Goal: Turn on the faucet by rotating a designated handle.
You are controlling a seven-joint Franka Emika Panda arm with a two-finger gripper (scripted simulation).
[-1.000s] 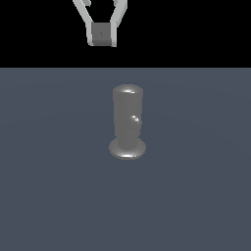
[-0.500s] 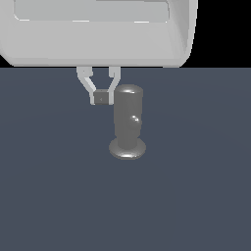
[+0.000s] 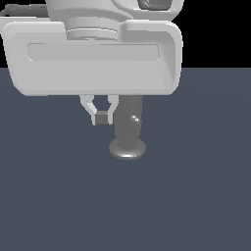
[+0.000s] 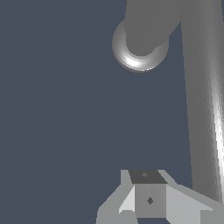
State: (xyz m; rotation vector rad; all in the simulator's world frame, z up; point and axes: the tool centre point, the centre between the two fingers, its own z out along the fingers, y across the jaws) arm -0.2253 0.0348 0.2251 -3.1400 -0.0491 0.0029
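exterior view: one faucet [image 3: 128,128] stands upright on the dark surface [image 3: 196,196], long axis vertical, its flared base near the middle. its single handle [image 4: 203,100] shows in the wrist view as a long grey rod running out from the body toward that camera. the one tool [image 3: 100,117] hangs just beside the faucet on the exterior view's left, its fingers [image 3: 89,106] closed narrow, holding nothing.
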